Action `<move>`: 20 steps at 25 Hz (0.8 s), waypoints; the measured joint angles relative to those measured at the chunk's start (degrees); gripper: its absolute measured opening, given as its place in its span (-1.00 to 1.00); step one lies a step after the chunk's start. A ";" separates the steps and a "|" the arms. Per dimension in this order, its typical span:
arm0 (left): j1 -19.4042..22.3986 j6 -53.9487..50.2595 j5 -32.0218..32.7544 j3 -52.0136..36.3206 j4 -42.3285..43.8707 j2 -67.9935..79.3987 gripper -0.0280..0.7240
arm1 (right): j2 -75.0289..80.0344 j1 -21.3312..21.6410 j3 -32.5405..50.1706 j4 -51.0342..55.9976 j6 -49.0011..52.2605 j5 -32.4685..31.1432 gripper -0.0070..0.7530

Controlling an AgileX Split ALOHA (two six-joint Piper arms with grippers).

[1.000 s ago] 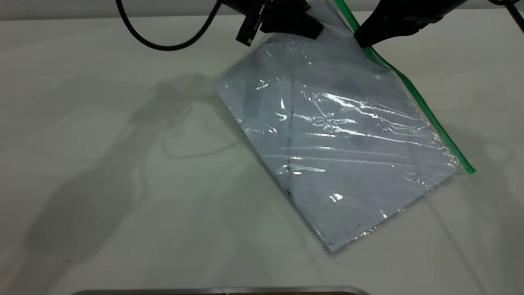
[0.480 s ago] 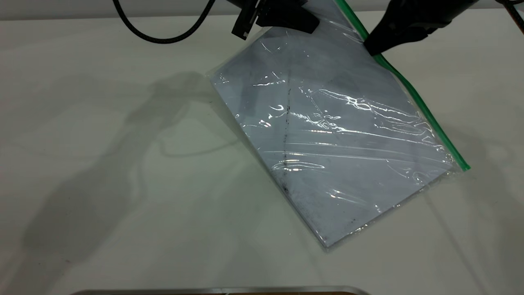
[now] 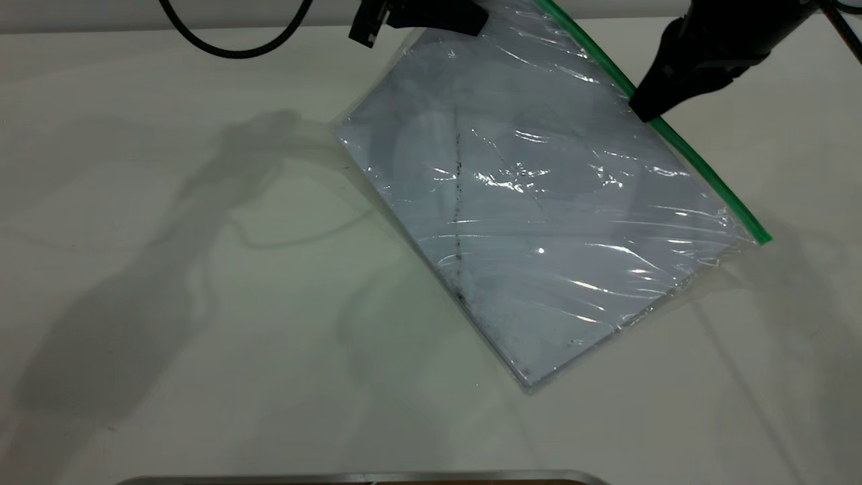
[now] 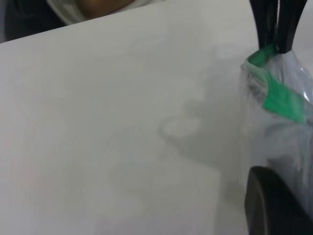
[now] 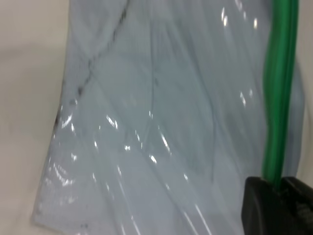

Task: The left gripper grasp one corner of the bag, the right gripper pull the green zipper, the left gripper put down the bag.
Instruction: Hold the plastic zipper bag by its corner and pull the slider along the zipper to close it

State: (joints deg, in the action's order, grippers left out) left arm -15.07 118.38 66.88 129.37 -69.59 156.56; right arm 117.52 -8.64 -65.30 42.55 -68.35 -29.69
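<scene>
Exterior view, left to right: left claw (image 3: 421, 13) at the far edge, pinching the corner of the bag (image 4: 259, 56) where the green strip ends. Bag (image 3: 539, 215) hangs tilted from it, lower corner down on the desk (image 3: 168, 303). Right claw (image 3: 650, 108) sits on the green zipper (image 3: 707, 175), part-way along the strip, pressed together around it; right wrist view shows the strip running in between the jaws. Slider itself hidden. Judgement: pull step is underway. Run the right claw straight along the strip toward the free end, left keeps the film taut, else it bunches and the zipper jams.
</scene>
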 joint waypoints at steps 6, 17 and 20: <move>0.13 -0.13 0.04 0.04 0.00 0.00 -0.78 | 0.00 0.00 0.00 -10.16 7.67 -2.89 -0.85; 0.64 -0.13 0.04 0.04 0.00 -0.07 -0.78 | 0.00 0.12 0.00 -27.17 27.09 -13.11 -0.84; 0.64 -0.13 0.04 0.04 0.00 -0.07 -0.78 | 0.00 0.12 0.00 -28.17 29.68 -16.37 -0.84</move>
State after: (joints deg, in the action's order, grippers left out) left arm -14.43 118.25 66.92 129.42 -69.59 156.49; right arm 117.52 -8.52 -65.30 14.37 -38.66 -46.07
